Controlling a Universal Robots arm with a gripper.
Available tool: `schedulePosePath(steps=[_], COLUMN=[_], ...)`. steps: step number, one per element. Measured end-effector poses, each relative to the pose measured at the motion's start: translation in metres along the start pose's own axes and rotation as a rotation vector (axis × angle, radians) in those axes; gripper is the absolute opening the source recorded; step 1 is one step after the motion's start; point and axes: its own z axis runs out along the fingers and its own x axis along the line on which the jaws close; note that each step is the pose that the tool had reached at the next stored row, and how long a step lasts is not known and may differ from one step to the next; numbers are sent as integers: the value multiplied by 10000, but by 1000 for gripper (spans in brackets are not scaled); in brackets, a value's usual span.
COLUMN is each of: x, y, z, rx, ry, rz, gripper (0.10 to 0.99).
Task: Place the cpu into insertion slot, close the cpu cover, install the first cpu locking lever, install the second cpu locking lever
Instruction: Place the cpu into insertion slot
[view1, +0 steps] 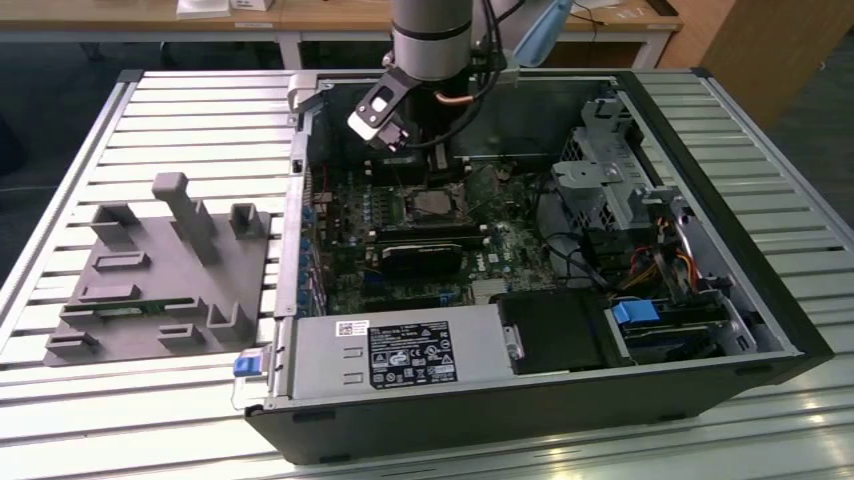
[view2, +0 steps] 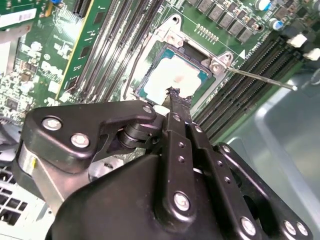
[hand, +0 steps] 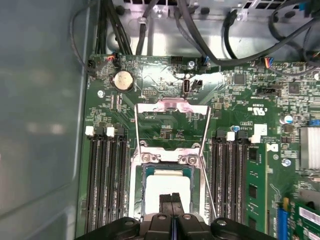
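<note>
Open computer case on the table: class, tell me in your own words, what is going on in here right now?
A robot arm's black gripper hangs inside the open black computer case, its fingertips pressed together just over the flat square silver-topped cpu. That cpu already lies in the silver-rimmed square insertion slot. The thin silvery frame-shaped cpu cover is flipped open, off the slot, and a thin metal locking lever sticks out unlatched.
</note>
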Motion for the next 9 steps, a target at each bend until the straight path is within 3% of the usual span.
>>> schedulePosePath(steps=[9], x=[4], y=[19], z=[-204], rx=[-7], ry=[0], rz=[-1], gripper=[102])
